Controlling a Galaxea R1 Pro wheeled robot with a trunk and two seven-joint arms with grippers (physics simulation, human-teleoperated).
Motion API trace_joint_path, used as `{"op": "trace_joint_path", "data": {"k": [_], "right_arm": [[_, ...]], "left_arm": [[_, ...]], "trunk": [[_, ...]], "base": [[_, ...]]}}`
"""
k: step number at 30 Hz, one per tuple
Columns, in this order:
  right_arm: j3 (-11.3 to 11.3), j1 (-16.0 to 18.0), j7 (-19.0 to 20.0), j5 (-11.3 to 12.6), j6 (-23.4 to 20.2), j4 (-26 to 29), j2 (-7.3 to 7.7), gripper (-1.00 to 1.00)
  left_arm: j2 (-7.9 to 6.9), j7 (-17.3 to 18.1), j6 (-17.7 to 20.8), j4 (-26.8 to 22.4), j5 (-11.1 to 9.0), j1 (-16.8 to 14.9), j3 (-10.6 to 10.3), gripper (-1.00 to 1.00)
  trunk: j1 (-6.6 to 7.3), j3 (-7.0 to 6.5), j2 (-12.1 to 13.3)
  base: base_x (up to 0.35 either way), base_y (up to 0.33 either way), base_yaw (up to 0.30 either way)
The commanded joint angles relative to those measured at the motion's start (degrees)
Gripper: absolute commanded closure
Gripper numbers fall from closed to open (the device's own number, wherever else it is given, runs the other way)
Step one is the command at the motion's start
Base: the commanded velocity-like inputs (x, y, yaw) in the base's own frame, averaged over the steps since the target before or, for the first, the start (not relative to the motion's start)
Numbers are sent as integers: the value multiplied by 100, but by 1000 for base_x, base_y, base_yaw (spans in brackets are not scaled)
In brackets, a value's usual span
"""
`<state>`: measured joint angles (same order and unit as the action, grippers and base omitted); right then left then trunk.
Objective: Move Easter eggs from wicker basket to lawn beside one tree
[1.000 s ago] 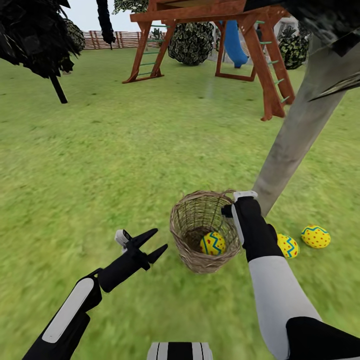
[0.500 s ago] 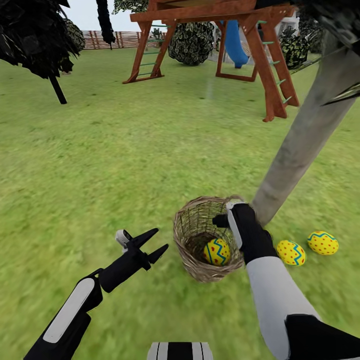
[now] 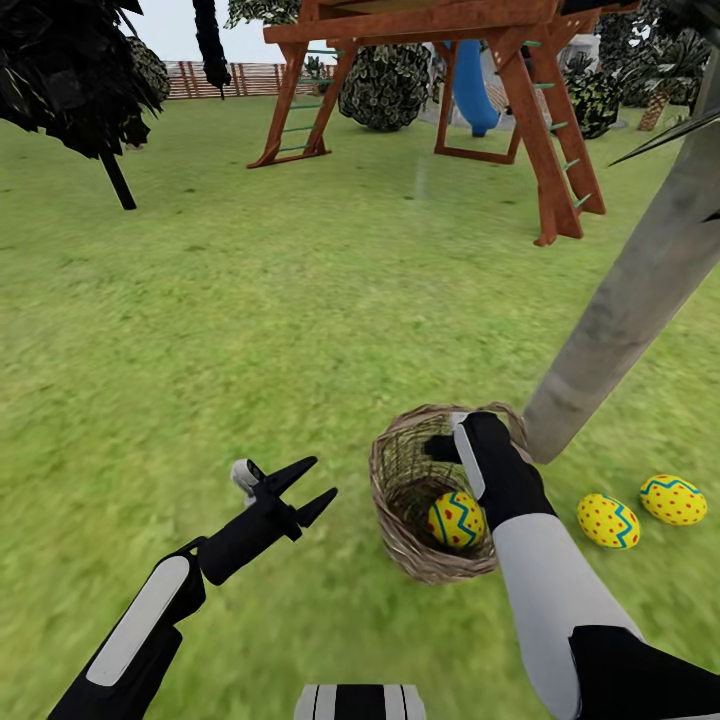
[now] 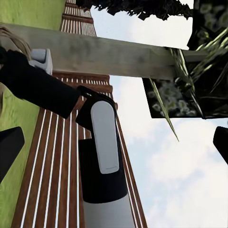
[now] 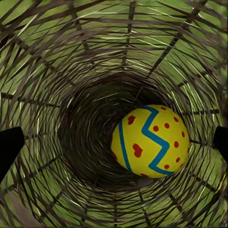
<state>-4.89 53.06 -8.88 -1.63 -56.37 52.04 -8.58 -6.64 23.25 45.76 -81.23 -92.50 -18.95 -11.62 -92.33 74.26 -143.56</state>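
- The wicker basket (image 3: 430, 500) sits on the lawn (image 3: 250, 330), tilted, just beside the foot of the tree (image 3: 620, 320), whose pale grey-beige trunk leans up toward the right of the head view.
- One Easter egg (image 3: 456, 520) lies inside the basket, low against its inner wall; the right wrist view looks straight down the woven inside at this same egg (image 5: 150, 141).
- Two more eggs lie on the grass beside the tree's base: the nearer egg (image 3: 608, 521) and the farther egg (image 3: 673, 499), close to each other but apart, both outside the basket.
- The right pincer (image 3: 448, 448) is at the basket's rim, reaching into its mouth; its fingertips (image 5: 10, 148) show at both edges of the right wrist view, spread wide, holding nothing.
- The left pincer (image 3: 308, 487) hovers over bare grass, well to the left of the basket, its two dark fingers parted and holding nothing.
- The left wrist view shows the right arm (image 4: 102, 156), the trunk and a brown slatted fence (image 4: 52, 190) against the sky.
- Farther back stand a wooden playset (image 3: 440, 80) with a blue slide (image 3: 470, 85) and a dark thin-trunked tree (image 3: 70, 90).
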Motion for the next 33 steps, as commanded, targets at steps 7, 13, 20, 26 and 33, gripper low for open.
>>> {"op": "trace_joint_path", "data": {"k": [7,13,20,26,33], "right_arm": [[-162,-3,-601,23,254,-24,-47,-100],[-626,-14,-821,158,539,-461,-67,-100],[-669,-15,-2815,1974,1355,-994,-54,-100],[-654,-15,-3663,2718,1450,-1047,-41,-100],[-659,-15,-3853,2782,1554,-1048,-26,-100]], "left_arm": [[-4,13,12,6,-19,-3,-7,-100],[-4,13,12,10,-15,-3,-7,-100],[-4,5,1,11,-13,-3,-7,-100],[-4,4,3,11,-14,-3,-7,-100],[-4,4,3,11,-1,-3,-7,-100]], "trunk": [[1,4,-2],[1,4,-2],[1,4,-2],[1,4,-2],[-12,115,-8]], "base": [[110,110,0],[211,209,0],[45,45,0],[1,1,0],[0,0,0]]}}
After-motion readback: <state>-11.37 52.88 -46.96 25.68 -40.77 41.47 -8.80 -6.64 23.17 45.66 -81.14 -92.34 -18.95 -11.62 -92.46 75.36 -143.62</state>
